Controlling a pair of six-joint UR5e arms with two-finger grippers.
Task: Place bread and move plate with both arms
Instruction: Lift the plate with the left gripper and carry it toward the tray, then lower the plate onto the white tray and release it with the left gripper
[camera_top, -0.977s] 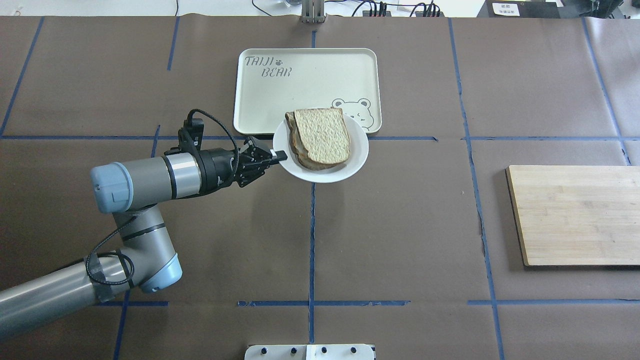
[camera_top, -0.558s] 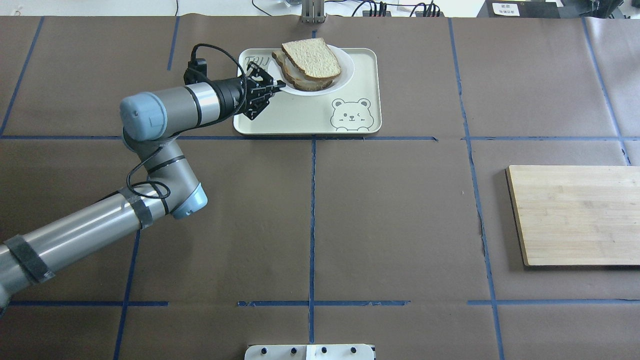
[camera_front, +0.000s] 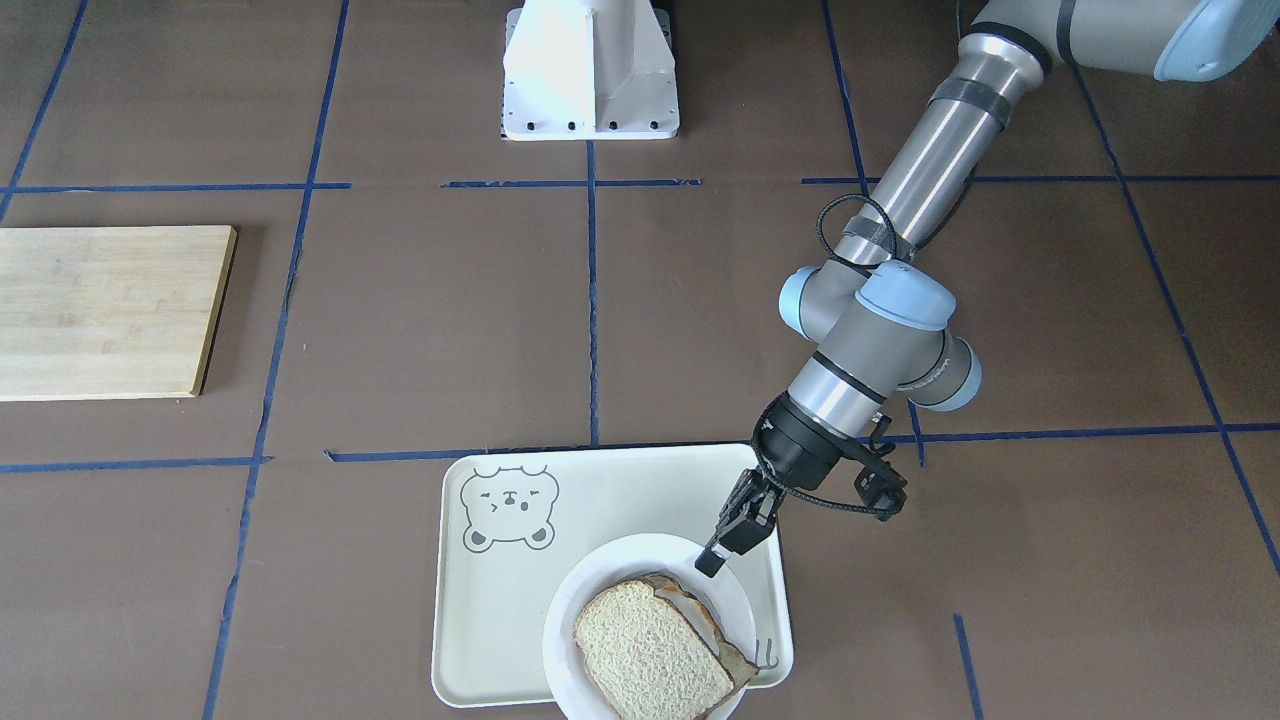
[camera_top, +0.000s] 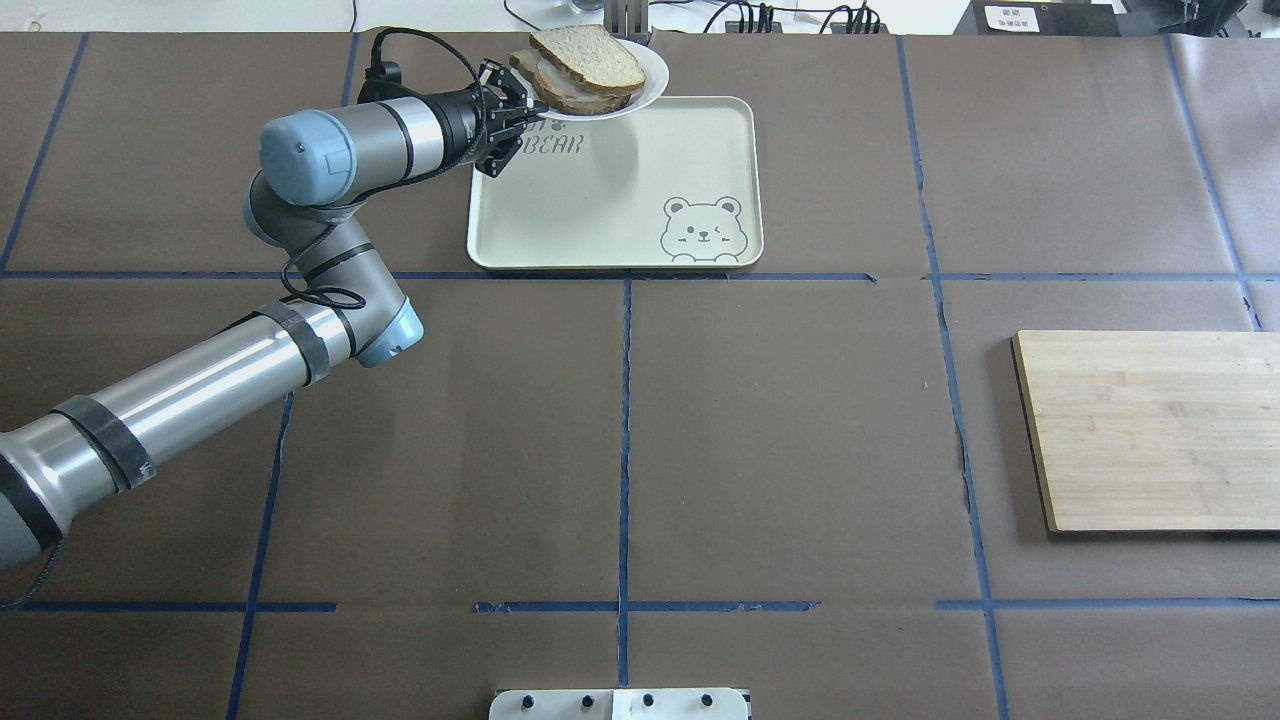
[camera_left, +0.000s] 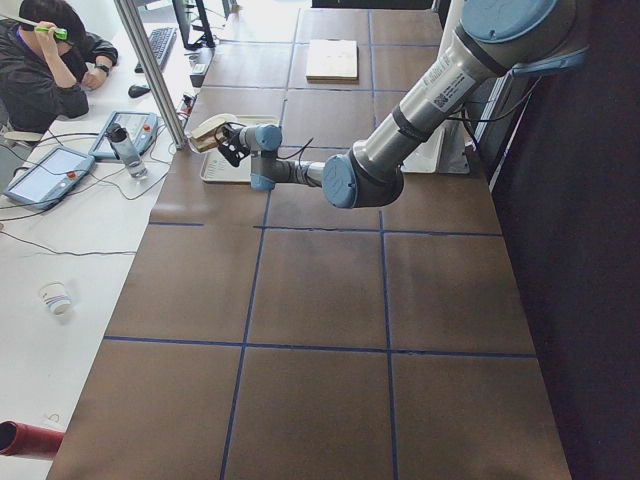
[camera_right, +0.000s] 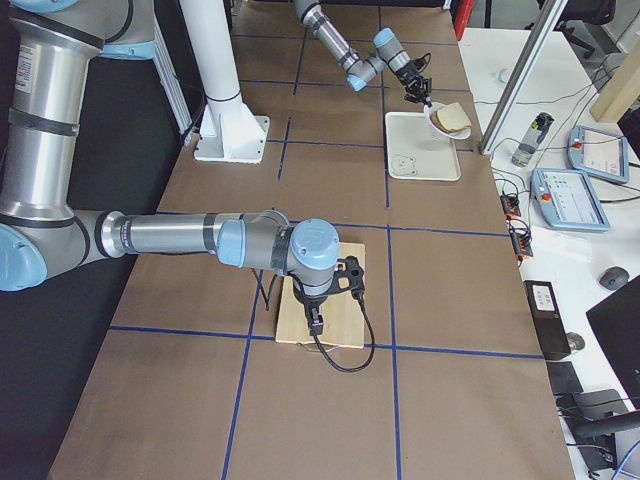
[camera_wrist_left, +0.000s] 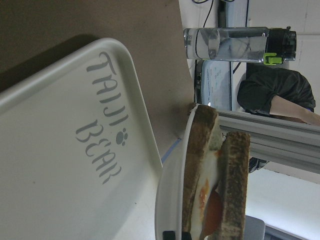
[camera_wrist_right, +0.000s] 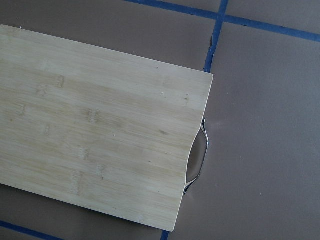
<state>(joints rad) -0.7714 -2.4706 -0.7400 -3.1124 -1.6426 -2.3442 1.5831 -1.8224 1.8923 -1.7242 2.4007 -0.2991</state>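
Left gripper (camera_top: 533, 112) was clamped on the plate (camera_top: 655, 85) rim, holding it raised over the tray's (camera_top: 620, 200) far edge, bread (camera_top: 588, 45) on top. A one-sided pinch could let the plate pivot and the bread slide off. The right gripper (camera_right: 315, 326), seen only in the right-side view, hung above the board (camera_right: 290, 325), wide open; only the left wrist view showed the egg (camera_wrist_left: 210, 220) under the bread.

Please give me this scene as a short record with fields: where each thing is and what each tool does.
plate: held up over the far edge of the tray
left tool: shut on the plate's rim
bread: on the plate, atop a slice with egg
right tool: over the cutting board; open
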